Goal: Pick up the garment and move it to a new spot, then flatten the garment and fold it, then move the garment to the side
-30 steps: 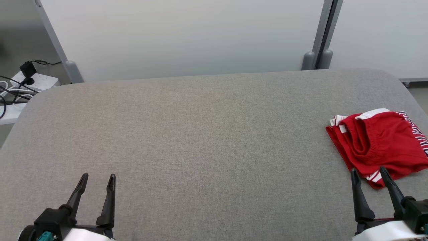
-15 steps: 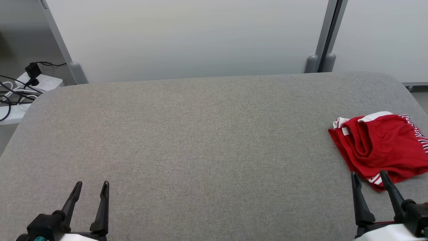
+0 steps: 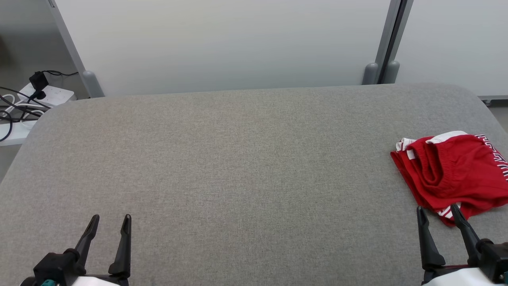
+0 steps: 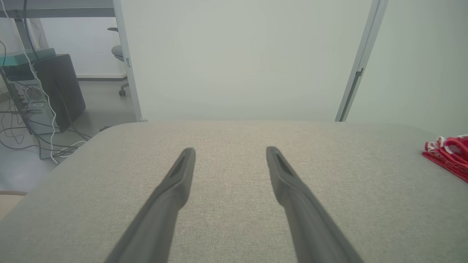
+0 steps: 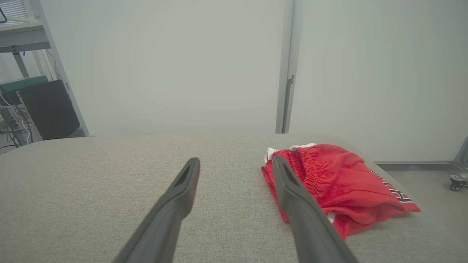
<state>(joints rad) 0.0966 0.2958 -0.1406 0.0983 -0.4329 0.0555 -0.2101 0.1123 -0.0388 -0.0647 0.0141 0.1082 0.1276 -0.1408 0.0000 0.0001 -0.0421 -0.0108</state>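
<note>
The garment (image 3: 456,172) is a pair of red shorts with white trim, folded in a bundle at the right edge of the grey padded table (image 3: 238,159). It also lies at the far right in the left wrist view (image 4: 448,157) and just beyond the right finger in the right wrist view (image 5: 336,182). My right gripper (image 3: 436,212) stands open at the lower right, its tips just short of the garment's near edge, nothing between them (image 5: 236,160). Over bare table at the lower left, my left gripper (image 3: 110,221) is open and empty (image 4: 230,151).
White partition panels on grey posts (image 3: 381,43) stand behind the table. A power strip with black cables (image 3: 35,95) lies on the floor at the far left. A computer tower and wires (image 4: 33,98) stand beyond the table's left end.
The head camera shifted slightly, so the scene sits a little lower and to the right. Both grippers stay open in the same low places. The garment has not moved on the table.
</note>
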